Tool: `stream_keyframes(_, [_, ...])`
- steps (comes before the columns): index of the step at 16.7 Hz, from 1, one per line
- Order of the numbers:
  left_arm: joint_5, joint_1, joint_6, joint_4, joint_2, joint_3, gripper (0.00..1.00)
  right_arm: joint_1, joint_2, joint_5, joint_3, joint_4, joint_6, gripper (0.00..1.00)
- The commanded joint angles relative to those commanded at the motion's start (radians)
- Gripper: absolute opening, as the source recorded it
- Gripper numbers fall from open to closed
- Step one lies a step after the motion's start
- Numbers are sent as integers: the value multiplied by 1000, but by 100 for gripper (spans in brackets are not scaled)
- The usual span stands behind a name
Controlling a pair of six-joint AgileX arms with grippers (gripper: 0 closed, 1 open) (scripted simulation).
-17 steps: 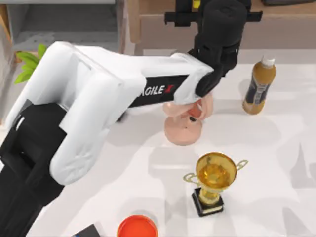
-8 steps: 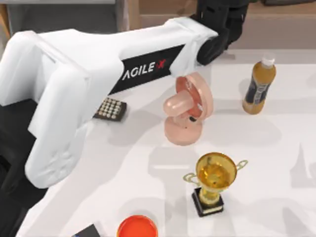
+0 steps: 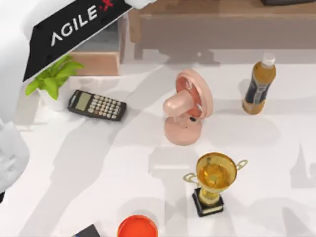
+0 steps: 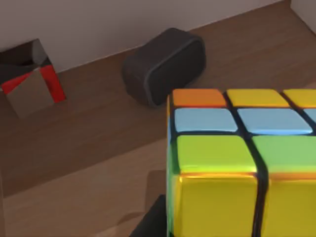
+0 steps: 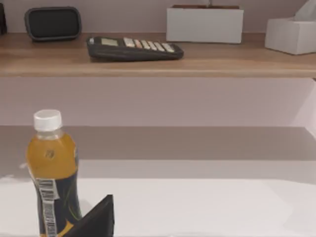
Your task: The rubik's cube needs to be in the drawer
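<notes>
Arm, left (image 3: 74,29): its white link with the black name-plate crosses the top view at 11 o'clock, raised over the counter (image 3: 98,163), judged so that the load clears what stands below.
Left gripper (image 4: 157,222): jaws closed on the rubik's cube; one dark finger lies against the cube's side in the left wrist view.
Rubik's cube (image 4: 237,163): held aloft close under the wrist camera, with orange, blue, green and yellow tiles showing. Below it is brown wood with a dark speaker (image 4: 165,64) beyond. It is not yet in the drawer.
Drawer (image 3: 96,63): at 11 o'clock from the fan, pulled open, tan front towards the counter and grey inside ready to receive the cube.
Plant (image 3: 52,79): just outside the drawer front, towards 8 o'clock of it. It could be struck on the way down.
Calculator (image 3: 96,104): at 9 o'clock from the fan.
Fan (image 3: 187,108): mid-counter, well apart from the drawer.
Trophy (image 3: 215,180): at 5 o'clock from the fan.
Bottle (image 3: 259,86): at 2 o'clock from the fan, upright before the long shelf (image 3: 222,22).
Right gripper (image 5: 96,222): parked low, facing the bottle. Whether its jaws are open or closed cannot be told.
</notes>
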Motion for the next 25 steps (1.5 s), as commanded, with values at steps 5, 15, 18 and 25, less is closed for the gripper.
stream_keyframes(5, [151,150,44,-565,-38,142,0,0,0,0,0,0,0,100])
stream_keyframes(15, [265,811,246,-1116,211,442,0,0,0,0,0,0,0,100])
stream_keyframes(18, [286,958,314,-1129,330,502,0,0,0,0,0,0,0,100])
stream_keyframes(25, [337,1055,407,-1094,541,543,0,0,0,0,0,0,0,100])
